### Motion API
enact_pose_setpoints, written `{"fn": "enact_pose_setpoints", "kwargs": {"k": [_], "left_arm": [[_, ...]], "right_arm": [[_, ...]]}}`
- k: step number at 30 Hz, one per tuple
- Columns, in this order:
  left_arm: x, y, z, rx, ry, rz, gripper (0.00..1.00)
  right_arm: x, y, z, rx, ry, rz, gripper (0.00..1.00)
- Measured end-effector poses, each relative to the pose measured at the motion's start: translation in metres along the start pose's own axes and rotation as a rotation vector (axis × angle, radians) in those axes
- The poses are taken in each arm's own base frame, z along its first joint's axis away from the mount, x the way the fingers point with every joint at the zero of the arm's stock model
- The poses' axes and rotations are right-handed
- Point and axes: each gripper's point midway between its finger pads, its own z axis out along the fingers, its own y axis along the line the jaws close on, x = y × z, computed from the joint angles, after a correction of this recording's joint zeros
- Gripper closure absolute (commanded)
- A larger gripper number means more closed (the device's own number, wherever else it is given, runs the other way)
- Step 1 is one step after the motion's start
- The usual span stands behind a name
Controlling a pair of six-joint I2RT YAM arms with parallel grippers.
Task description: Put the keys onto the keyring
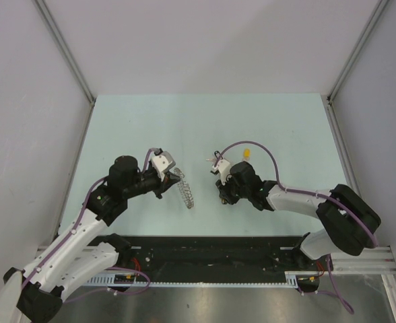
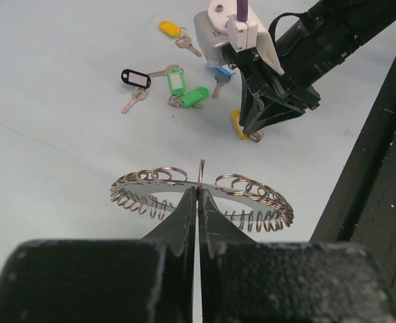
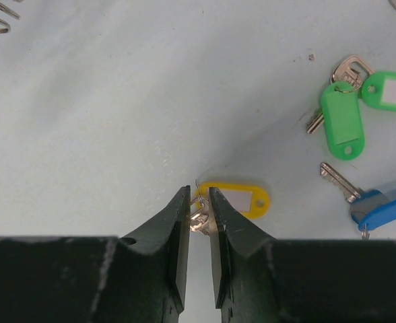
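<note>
My left gripper (image 2: pixel 199 190) is shut on the near rim of the keyring (image 2: pixel 252 192), a wide silver ring with small coiled loops, and holds it on edge above the table; it also shows in the top view (image 1: pixel 186 190). My right gripper (image 3: pixel 199 202) is down at the table, its jaws closing on the metal key of a yellow-tagged key (image 3: pixel 237 200). Loose keys lie beyond it: two green (image 2: pixel 176 82), black (image 2: pixel 135 78), blue (image 2: pixel 219 73) and another yellow (image 2: pixel 170 28).
The right arm's wrist (image 2: pixel 299 47) reaches in from the right behind the keyring. A black rail (image 1: pixel 205 259) runs along the table's near edge. Grey walls enclose the pale table (image 1: pixel 205 128) on both sides and at the back.
</note>
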Motion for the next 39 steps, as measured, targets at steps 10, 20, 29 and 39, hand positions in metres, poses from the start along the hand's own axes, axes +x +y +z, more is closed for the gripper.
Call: {"fn": "enact_pose_setpoints", "kwargs": {"k": [10,20,29,39], "left_arm": [[0.000,0.000,0.000,0.000,0.000,0.000,1.00],[0.000,0.000,0.000,0.000,0.000,0.000,1.00],[0.000,0.000,0.000,0.000,0.000,0.000,1.00],[0.000,0.000,0.000,0.000,0.000,0.000,1.00]], "right_arm": [[0.012,0.001,0.008,-0.010,0.037,0.006,0.81],[0.017,0.000,0.011,-0.010,0.052,0.009,0.82],[0.017,0.001,0.011,-0.009,0.053,0.022,0.79],[0.013,0.002,0.005,-0.001,0.036,0.027,0.78]]}}
